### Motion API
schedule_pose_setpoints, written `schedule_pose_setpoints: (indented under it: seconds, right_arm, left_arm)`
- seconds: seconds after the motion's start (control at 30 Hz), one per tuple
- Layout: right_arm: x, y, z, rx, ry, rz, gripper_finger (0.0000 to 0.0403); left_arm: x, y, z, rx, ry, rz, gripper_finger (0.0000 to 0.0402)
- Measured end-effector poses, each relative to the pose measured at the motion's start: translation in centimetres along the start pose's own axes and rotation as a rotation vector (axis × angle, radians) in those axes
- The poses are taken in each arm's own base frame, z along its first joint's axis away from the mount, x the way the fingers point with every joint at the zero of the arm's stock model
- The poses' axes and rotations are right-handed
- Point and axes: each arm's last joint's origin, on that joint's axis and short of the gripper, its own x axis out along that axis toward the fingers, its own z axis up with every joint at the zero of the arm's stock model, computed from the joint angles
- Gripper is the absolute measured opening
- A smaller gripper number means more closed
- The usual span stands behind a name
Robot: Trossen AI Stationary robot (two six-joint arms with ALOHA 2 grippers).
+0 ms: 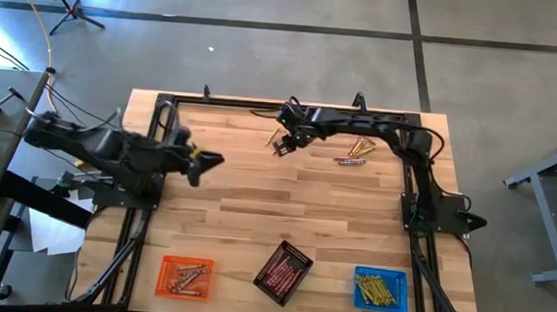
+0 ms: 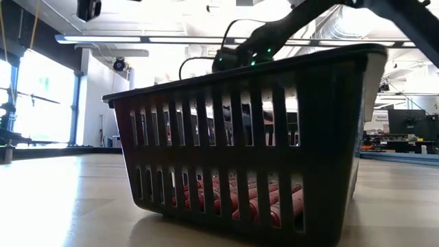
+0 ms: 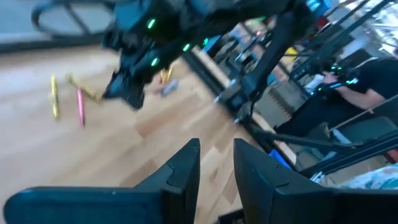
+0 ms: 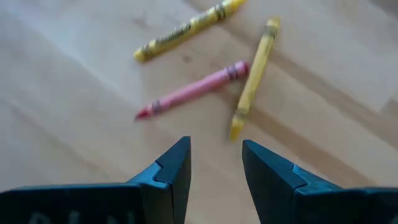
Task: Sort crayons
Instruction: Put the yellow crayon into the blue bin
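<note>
Loose crayons lie flat on the far part of the wooden table. In the right wrist view two yellow crayons (image 4: 186, 28) (image 4: 254, 74) and a pink crayon (image 4: 189, 90) lie just ahead of my right gripper (image 4: 214, 165). It hovers open above them, tipped steeply down, with nothing between its fingers. In the high view my right gripper (image 1: 279, 146) is at the far centre, and more crayons (image 1: 355, 152) lie to its right. My left gripper (image 1: 209, 159) hangs open and empty over the table's left side, pointing toward the right.
Three trays stand along the near edge: an orange tray (image 1: 185, 276) with greyish crayons, a black tray (image 1: 283, 271) with red crayons and a blue tray (image 1: 380, 288) with yellow crayons. The black tray (image 2: 240, 137) fills the low view. A person sits beyond the table (image 3: 367, 81).
</note>
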Motion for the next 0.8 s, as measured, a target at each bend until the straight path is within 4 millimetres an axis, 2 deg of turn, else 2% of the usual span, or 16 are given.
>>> schedule_pose_setpoints:
  seconds: [0.27,0.53,0.7,0.8]
  right_arm:
    - [2.2,-0.2,2.5,0.006,0.017,-0.032,0.013]
    - [3.9,-0.4,3.2,-0.025,0.132,-0.132,0.013]
    - [4.8,-0.5,3.4,-0.016,0.144,-0.144,0.0128]
    - [4.8,-0.5,3.3,-0.015,0.16,-0.151,0.0112]
  left_arm:
    - [-3.9,1.8,2.8,0.081,-0.147,-0.064,0.0086]
    - [-7.4,3.6,4.4,0.109,-0.275,-0.106,0.0086]
    - [-8.9,4.4,4.9,0.103,-0.331,-0.12,0.0086]
    - [-9.5,4.8,5.0,0.091,-0.354,-0.12,0.0086]
